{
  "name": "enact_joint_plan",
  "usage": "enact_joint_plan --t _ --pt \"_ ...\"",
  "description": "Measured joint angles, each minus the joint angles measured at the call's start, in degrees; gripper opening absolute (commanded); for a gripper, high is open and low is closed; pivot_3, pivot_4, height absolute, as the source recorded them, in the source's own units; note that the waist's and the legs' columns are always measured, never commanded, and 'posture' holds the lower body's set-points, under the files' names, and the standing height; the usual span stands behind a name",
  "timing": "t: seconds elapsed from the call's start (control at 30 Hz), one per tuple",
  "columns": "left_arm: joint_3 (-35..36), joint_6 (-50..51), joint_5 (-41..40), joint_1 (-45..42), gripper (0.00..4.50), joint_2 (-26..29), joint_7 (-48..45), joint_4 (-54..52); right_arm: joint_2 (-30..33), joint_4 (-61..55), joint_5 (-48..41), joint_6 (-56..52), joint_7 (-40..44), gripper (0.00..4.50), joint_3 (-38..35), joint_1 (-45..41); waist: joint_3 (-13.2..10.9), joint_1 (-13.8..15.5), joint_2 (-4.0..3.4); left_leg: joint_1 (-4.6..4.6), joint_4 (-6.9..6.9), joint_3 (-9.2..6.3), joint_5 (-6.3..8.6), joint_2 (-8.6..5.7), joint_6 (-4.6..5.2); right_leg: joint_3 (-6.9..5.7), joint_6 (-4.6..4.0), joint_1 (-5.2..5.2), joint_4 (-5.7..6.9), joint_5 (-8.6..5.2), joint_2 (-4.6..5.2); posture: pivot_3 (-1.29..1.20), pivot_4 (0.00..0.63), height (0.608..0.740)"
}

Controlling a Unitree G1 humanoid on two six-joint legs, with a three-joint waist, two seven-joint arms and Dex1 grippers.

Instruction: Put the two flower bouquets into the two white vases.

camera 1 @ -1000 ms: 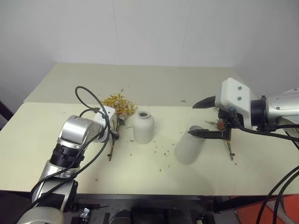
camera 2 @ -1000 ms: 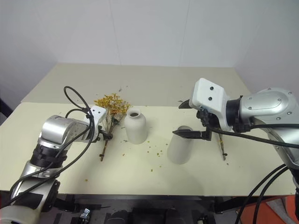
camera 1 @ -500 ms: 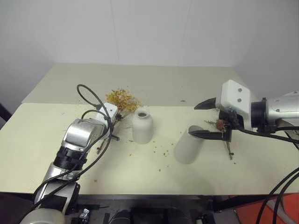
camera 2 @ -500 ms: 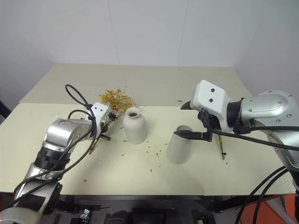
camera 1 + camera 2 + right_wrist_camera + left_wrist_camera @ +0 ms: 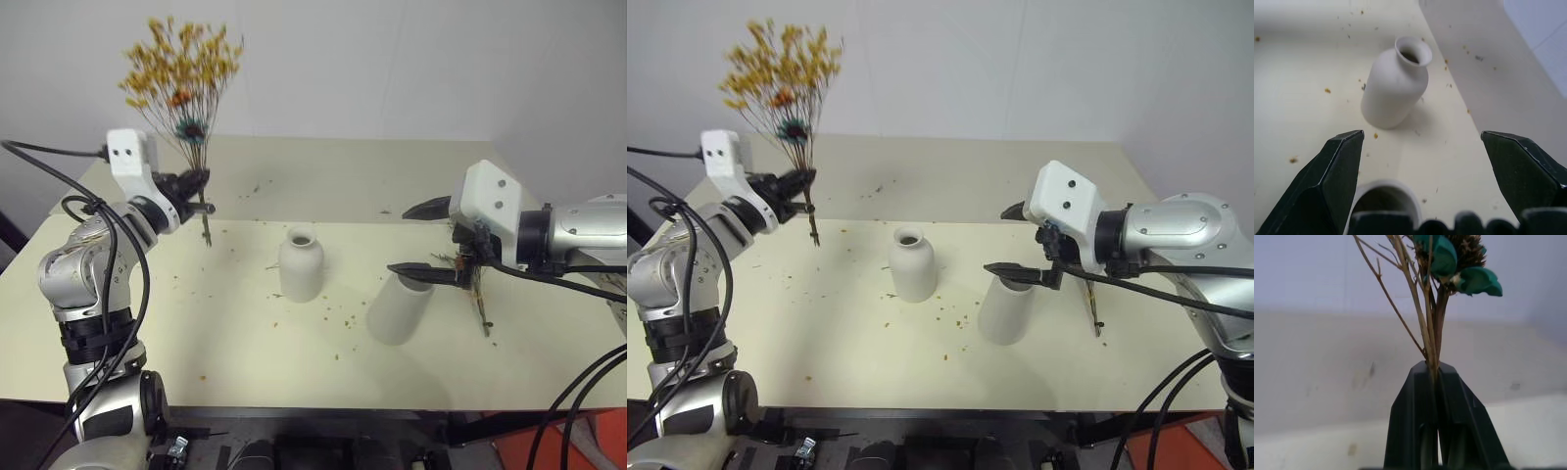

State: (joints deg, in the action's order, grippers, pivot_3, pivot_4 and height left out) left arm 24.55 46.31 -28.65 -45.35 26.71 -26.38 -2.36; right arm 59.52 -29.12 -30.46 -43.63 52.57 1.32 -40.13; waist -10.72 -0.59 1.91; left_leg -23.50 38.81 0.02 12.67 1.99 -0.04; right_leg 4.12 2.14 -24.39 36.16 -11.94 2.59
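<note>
Pale bench, littered with fallen petals. High at far left, the big yellow-orange bouquet, upright and well clear of the bench, stems pinched in the shut left end effector. Near the middle, the bottle-shaped vase, standing empty. Right of it, the cylinder vase, also empty, with the right end effector hovering just over its rim, jaws spread wide and gripping nothing. Smallest, the grey-green bunch, lying flat on the bench behind that end effector, partly hidden, perhaps just beside the cylinder.

Step in hand, by judgement: first bouquet lifted, not yet placed. Next move likely calls for carrying the stems rightward and over one vase mouth, keeping them vertical, then lowering before letting go; narrow neck of the bottle demands tight aim.

Left wrist view: stems squeezed between black fingers, plus a teal-leaved dark flower head plainly visible from the head views. Right wrist view: both vase mouths from above, bottle mouth open and unobstructed.
</note>
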Motion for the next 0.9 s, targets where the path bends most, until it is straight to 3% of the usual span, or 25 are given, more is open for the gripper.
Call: enact_joint_plan --t 0.2,0.53,0.67,0.9 --pt "3.7 -20.3 -9.1 -6.1 0.10 -5.0 -19.5 16.4 -3.3 -0.5 1.8 0.2 -3.3 4.50 0.0 0.8 0.0 -0.1 0.00 -0.02 0.10 0.01 0.00 -0.01 0.01 0.00 0.04 0.05 -0.04 0.05 -0.02 0.00 0.150 0.740" --pt "3.3 -24.7 -14.2 -20.3 0.10 -6.3 -46.9 51.8 -7.0 -3.1 2.3 -3.6 -8.7 4.50 -0.1 1.9 0.0 -0.5 0.01 -0.24 0.06 -0.04 -0.01 -0.02 0.02 -0.02 0.06 -0.12 -0.06 0.04 -0.05 0.00 0.150 0.740" --pt "3.3 -24.7 -14.2 -23.8 0.10 -6.6 -51.1 60.0 -7.1 -5.1 2.1 -5.8 -9.5 4.50 -0.1 2.2 0.0 -0.5 0.01 -0.28 0.04 -0.09 -0.01 -0.02 0.02 -0.05 0.06 -0.15 -0.06 0.03 -0.05 0.00 0.150 0.740" --pt "0.7 -27.0 -10.7 -25.7 0.10 -7.1 -57.7 65.1 -8.9 -7.0 1.6 -9.3 -12.7 4.50 -0.1 2.1 0.0 -0.4 0.01 -0.27 0.05 -0.10 -0.01 -0.02 0.02 -0.06 0.07 -0.15 -0.03 0.03 -0.05 0.00 0.150 0.740"
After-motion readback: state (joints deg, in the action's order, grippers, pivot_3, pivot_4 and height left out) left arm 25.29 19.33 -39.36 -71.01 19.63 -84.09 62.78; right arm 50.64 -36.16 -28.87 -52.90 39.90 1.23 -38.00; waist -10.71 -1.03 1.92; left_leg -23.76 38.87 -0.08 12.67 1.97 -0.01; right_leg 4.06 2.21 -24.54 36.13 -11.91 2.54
